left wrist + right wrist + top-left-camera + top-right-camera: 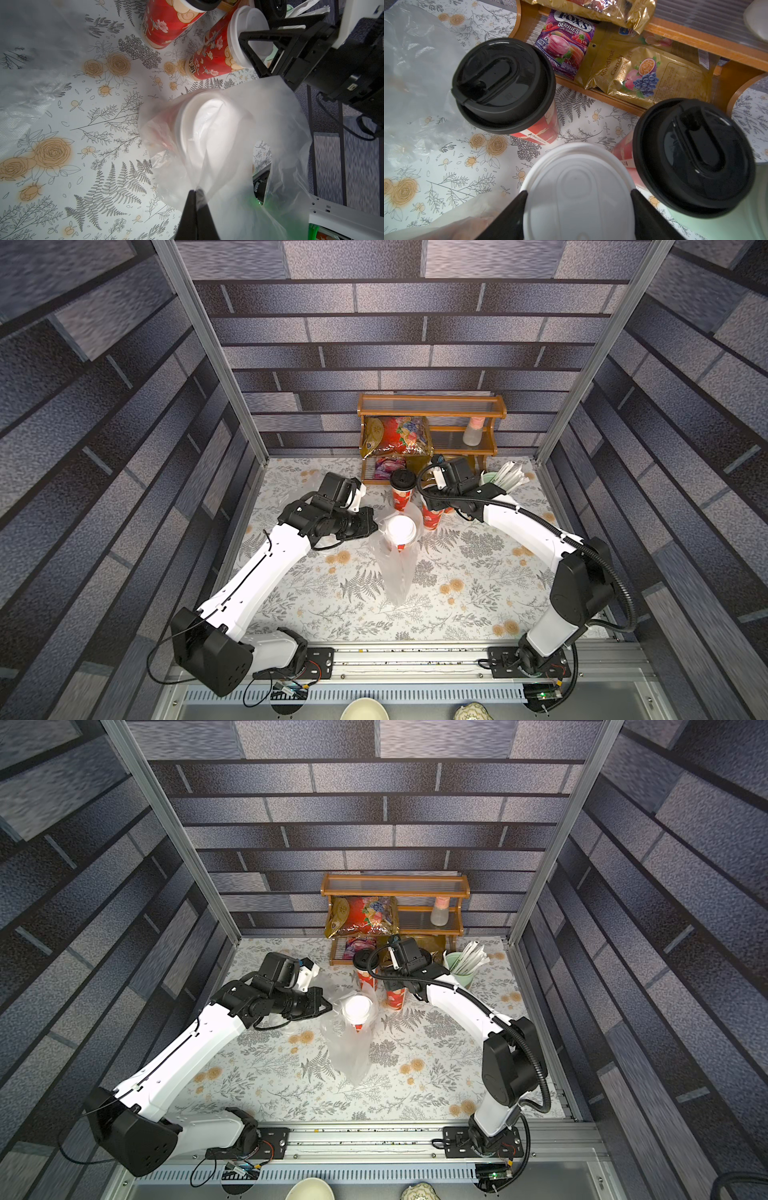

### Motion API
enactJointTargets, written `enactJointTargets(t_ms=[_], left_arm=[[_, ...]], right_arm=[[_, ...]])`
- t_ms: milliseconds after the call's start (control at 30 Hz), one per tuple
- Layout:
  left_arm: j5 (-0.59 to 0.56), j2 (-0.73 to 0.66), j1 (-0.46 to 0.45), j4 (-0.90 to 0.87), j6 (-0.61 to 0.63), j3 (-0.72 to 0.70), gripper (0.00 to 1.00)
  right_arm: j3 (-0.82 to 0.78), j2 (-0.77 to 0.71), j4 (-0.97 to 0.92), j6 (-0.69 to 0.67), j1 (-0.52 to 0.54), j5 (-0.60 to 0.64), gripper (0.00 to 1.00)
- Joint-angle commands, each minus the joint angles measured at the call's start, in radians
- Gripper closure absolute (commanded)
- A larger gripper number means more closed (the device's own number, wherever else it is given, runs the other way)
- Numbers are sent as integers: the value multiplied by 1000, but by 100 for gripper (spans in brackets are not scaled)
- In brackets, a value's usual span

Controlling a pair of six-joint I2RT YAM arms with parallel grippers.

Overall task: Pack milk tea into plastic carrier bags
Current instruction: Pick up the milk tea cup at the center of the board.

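The left gripper [195, 192] has its two black fingers pressed together on a fold of the thin clear bag [259, 116]. It holds the crinkly film up beside the white-lidded cup [199, 126] standing inside. That cup is upright, lid to the ceiling, a little way out in front of the wooden shelf [432, 410]. The bag's slack trails flat over the flowered cloth [457, 593] away from the shelf, narrowing to a point.

The right gripper [578, 194] hangs over a second white-lidded cup [571, 164], its fingers spread wide, one on each side of the smooth domed lid. Whether they press on it I can't tell. This cup also stands upright, nearer the shelf than the bagged one.

A black-lidded cup [502, 83] and the other black-lidded cup [693, 158] stand upright just before the shelf's bottom tier. All four are tall, round, red paper. A spare bag [415, 62] lies crumpled on the cloth, to the left of the first black-lidded cup.
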Motion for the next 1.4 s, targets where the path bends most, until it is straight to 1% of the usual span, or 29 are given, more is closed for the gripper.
enactJointTargets(t_ms=[0,267,333,400,500,533,633,867,1000,1200,1367], left_arm=[[-3,-28,-6,-6,-14,-9,100],[-2,-29,-13,3,-24,-9,99],[-2,-30,-16,4,-25,-11,96],[-5,-32,-17,5,-27,-14,91],[-7,-39,-18,6,-27,-14,86],[-6,-40,-17,5,-27,-14,83],[-8,-48,-18,-6,-28,-8,70],[-25,-81,-34,-64,-25,13,52],[-58,-98,-64,-108,-21,25,47],[-88,-118,-106,-159,-25,45,40],[-135,-121,-161,-176,-50,83,35]], right_arm=[[-36,-6,-78,-4,-3,9,27],[6,-72,-116,15,-3,21,33],[24,-86,-141,17,-3,18,33],[44,-102,-170,27,-3,16,34],[83,-129,-226,40,-3,14,35],[98,-137,-246,46,-3,13,35],[168,-156,-335,66,-3,2,37],[365,-184,-558,130,10,-19,39],[477,-193,-666,167,41,-23,39],[661,-183,-800,199,122,39,39],[805,-165,-875,218,192,93,40]])
